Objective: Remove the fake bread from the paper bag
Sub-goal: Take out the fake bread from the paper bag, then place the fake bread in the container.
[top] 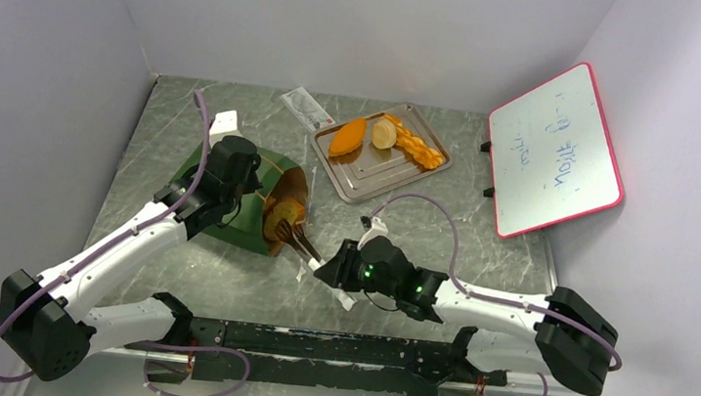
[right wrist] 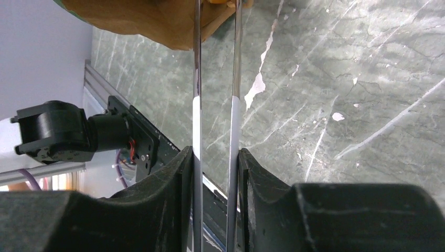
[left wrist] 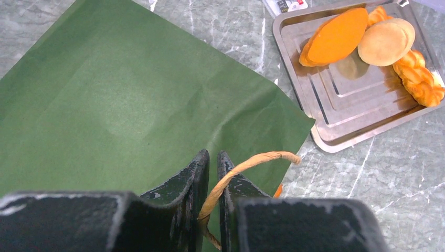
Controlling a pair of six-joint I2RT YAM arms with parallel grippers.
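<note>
The right gripper [right wrist: 215, 157] is clenched on metal tongs [right wrist: 197, 79]. Their tips reach ahead to a bread piece [top: 287, 213] just inside the paper bag [top: 271, 165]; its long axis I cannot tell. The left gripper [left wrist: 213, 160] pinches the handle [left wrist: 252, 159], seemingly to steady the bag, which lies with its mouth facing the tongs. Beyond sits the tray [top: 368, 185].

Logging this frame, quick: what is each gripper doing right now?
Left gripper: closed on the bag handle.
Right gripper: closed on the tongs.
</note>
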